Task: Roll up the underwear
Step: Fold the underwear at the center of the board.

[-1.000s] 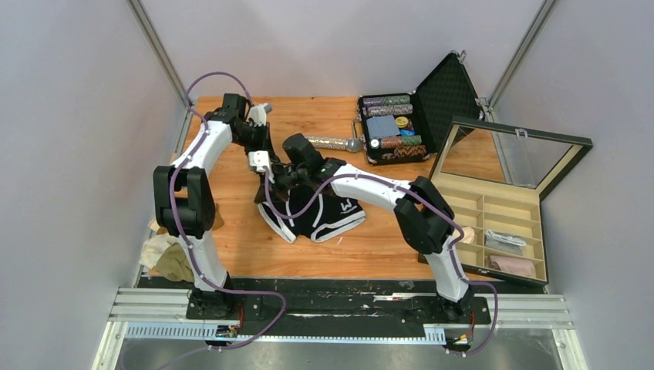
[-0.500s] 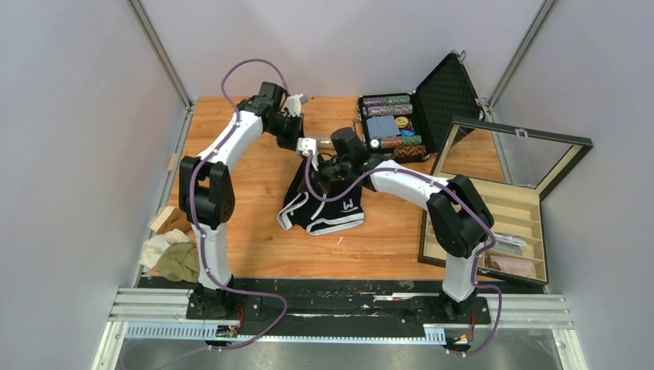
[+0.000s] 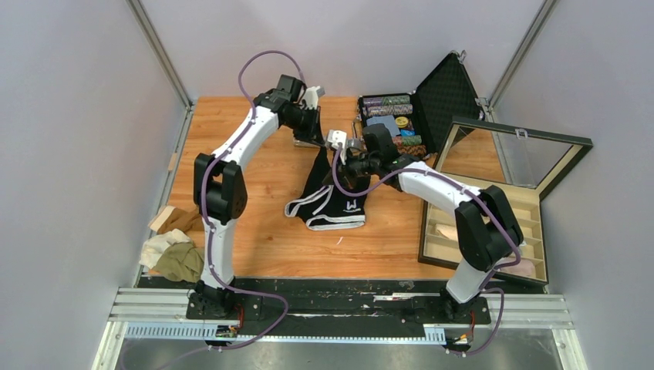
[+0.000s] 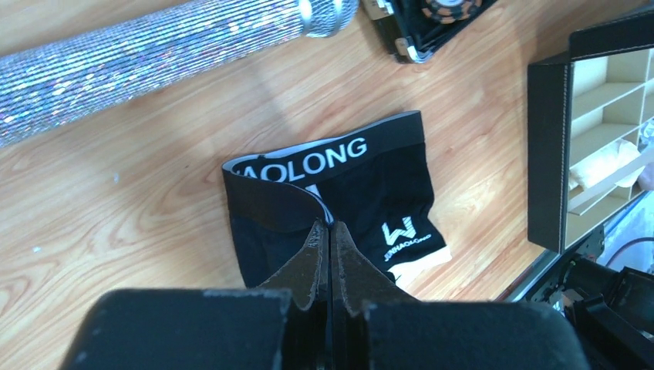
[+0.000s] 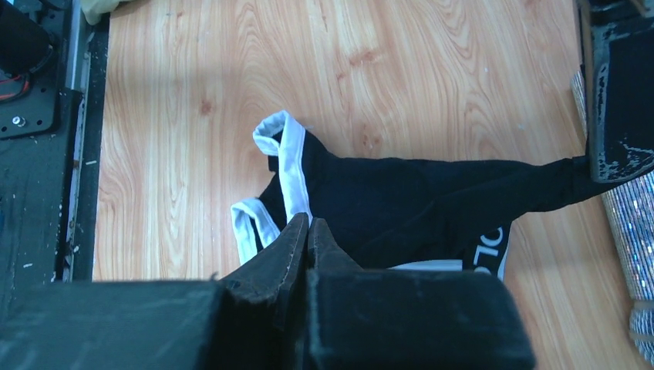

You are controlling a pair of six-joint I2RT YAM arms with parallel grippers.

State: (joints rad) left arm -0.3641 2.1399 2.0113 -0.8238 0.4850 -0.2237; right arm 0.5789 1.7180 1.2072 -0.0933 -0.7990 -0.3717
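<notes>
We grip the black underwear [image 3: 332, 202] mid-table, left gripper at its far edge and right gripper [image 5: 308, 227] nearer the white trim, both pinched on cloth; it trails lengthwise from them toward the near side

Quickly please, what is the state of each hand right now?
Left hand: closed, pinching the black underwear.
Right hand: closed, pinching the same black underwear.
</notes>
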